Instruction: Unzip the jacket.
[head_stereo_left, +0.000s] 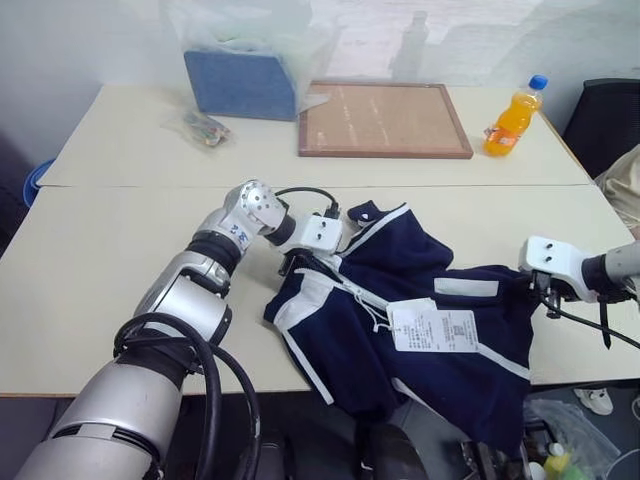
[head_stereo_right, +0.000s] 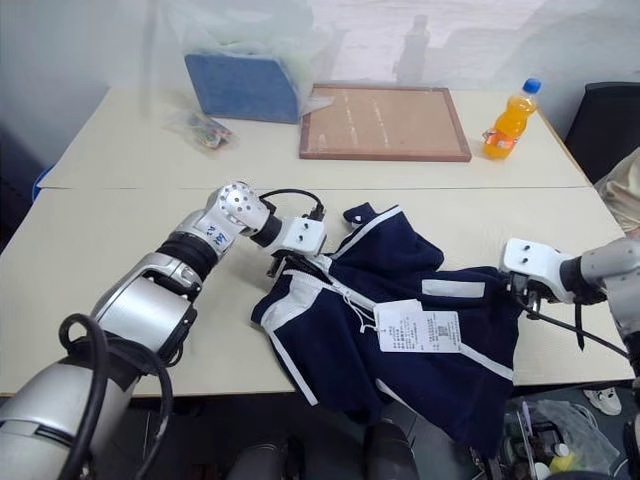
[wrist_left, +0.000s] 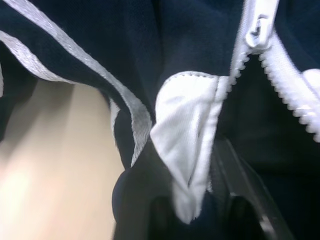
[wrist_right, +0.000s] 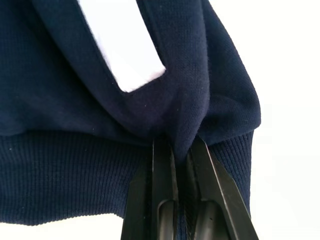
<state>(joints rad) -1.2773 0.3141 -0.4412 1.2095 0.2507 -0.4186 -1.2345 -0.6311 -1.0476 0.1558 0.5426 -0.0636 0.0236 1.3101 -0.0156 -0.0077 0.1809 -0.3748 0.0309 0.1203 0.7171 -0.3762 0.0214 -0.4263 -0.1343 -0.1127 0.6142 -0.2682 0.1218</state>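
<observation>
The jacket (head_stereo_left: 420, 330) lies crumpled at the counter's (head_stereo_left: 110, 290) near edge, partly hanging over it. It looks soft, light and limp, so it will bunch unless held taut. The right hand (wrist_right: 181, 150) is clamped on its ribbed hem, the left hand (head_stereo_left: 298, 262) on fabric beside the zipper (wrist_left: 280, 80). The small slider (wrist_left: 258, 31) is the part to pull.

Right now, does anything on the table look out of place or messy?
The jacket lies crumpled, its lower part hanging over the table's front edge, paper tags on top. The orange drink bottle stands upright; nothing is spilled.
</observation>
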